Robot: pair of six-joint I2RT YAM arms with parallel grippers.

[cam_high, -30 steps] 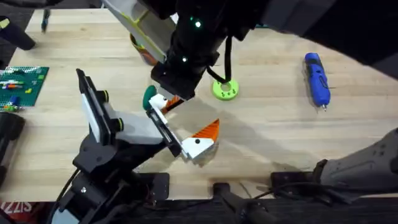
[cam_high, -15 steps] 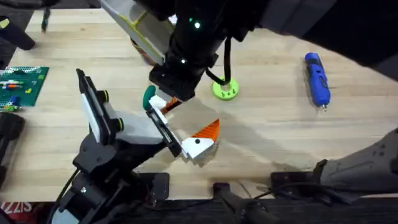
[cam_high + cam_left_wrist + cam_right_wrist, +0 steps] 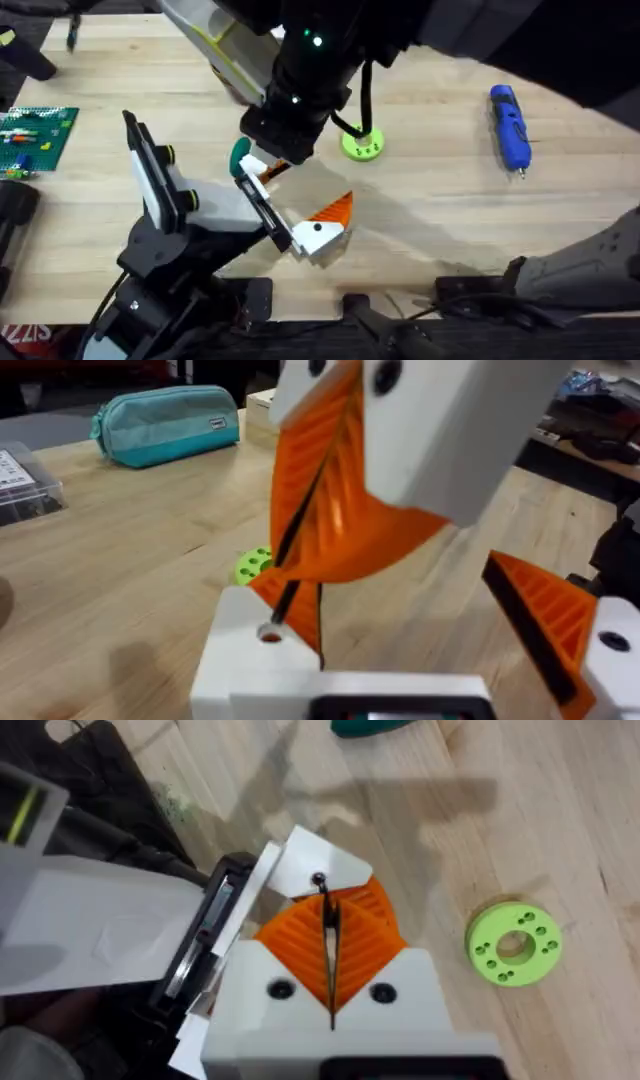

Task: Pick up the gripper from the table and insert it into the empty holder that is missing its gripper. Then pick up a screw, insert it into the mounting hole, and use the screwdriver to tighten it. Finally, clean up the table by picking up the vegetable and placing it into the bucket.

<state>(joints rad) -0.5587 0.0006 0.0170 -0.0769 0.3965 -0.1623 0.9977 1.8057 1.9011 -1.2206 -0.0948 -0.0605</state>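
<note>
Wood table (image 3: 450,220), light grain, arms' bases at the near edge.

Right gripper (image 3: 330,925): reaches across the middle and hangs just above the left arm's fingers. Orange ribbed pads (image 3: 360,935) pressed together, pinching a thin black screw (image 3: 327,912) that points down. In the left wrist view the screw tip sits at the mouth of the mounting hole (image 3: 270,632) in a white block (image 3: 250,660). Cannot tell whether it has entered the hole.

Left gripper (image 3: 288,198): fingers spread wide apart, nothing between them. One finger with its orange pad (image 3: 545,620) stands well to one side of the white block. The other end lies under the right gripper.

Screwdriver (image 3: 508,125): blue, lying flat on the table far off to the right, bit toward the near edge, well apart from both grippers and untouched.

Lime-green disc (image 3: 362,145): flat on the table just right of the right gripper.

Green board (image 3: 35,135): at the left edge.

Teal pouch (image 3: 165,422): on the table in the background of the left wrist view.
</note>
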